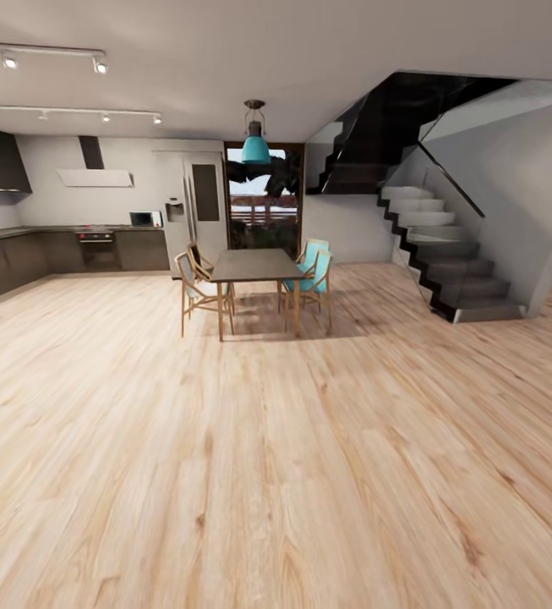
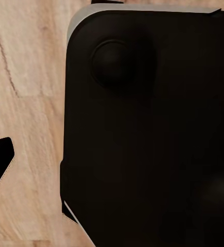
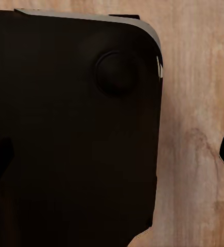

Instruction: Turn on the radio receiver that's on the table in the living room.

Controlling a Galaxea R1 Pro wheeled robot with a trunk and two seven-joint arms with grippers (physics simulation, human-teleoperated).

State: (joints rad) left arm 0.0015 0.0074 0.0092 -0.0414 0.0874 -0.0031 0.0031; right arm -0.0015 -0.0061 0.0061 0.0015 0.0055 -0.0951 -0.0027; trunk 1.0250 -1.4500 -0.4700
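Our wrist cameras look down on the robot's black base over the light wood plank floor, and we cannot tell whether either pincer is apart or together. Ahead we see a dark dining table with chairs, a kitchen counter and a staircase.

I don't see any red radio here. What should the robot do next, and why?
Probably turn the base to look elsewhere. Ahead stand the dark dining table with chairs, a kitchen and stairs, with no low coffee table or sofa, so the living room likely lies another way.
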